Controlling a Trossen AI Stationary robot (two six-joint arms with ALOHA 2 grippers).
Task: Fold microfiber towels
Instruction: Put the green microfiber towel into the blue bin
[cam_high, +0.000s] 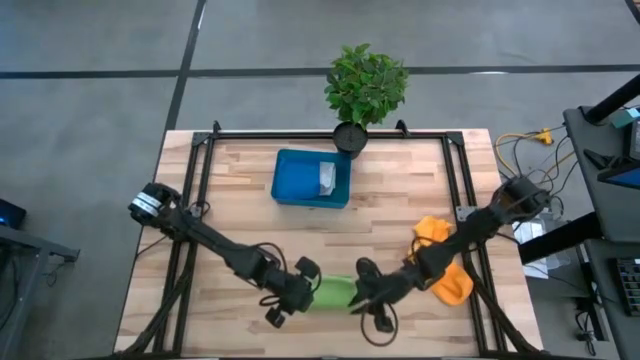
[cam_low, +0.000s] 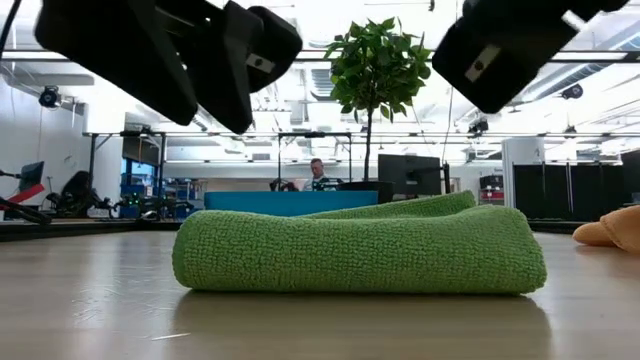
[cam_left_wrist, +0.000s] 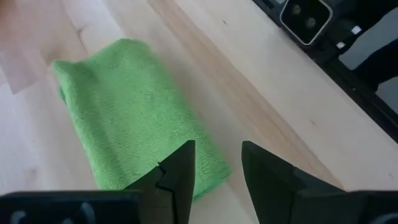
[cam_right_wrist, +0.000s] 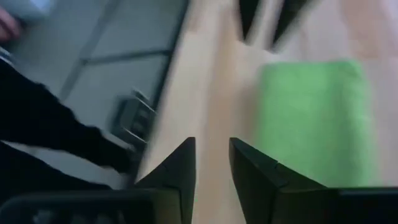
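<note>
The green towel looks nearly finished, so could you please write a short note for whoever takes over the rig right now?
Left gripper: open, empty, above the near end of the green towel.
Right gripper: open, empty, at the towel's other end.
Green towel: folded, flat on the table between both grippers.
Orange towel: crumpled under the right arm.
Blue tray: holds a grey-white towel.
Left to do: fold the orange towel; no blue towel seen.

Both my arms are dark, slim jointed links with thin black cables looping beside them. The left arm (cam_high: 215, 247) has a silver-grey band at its base joint. The left gripper (cam_left_wrist: 214, 180) and right gripper (cam_right_wrist: 211, 174) have flat, black, wedge-shaped fingers. A small pale marking sits on each blocky wrist housing.
</note>
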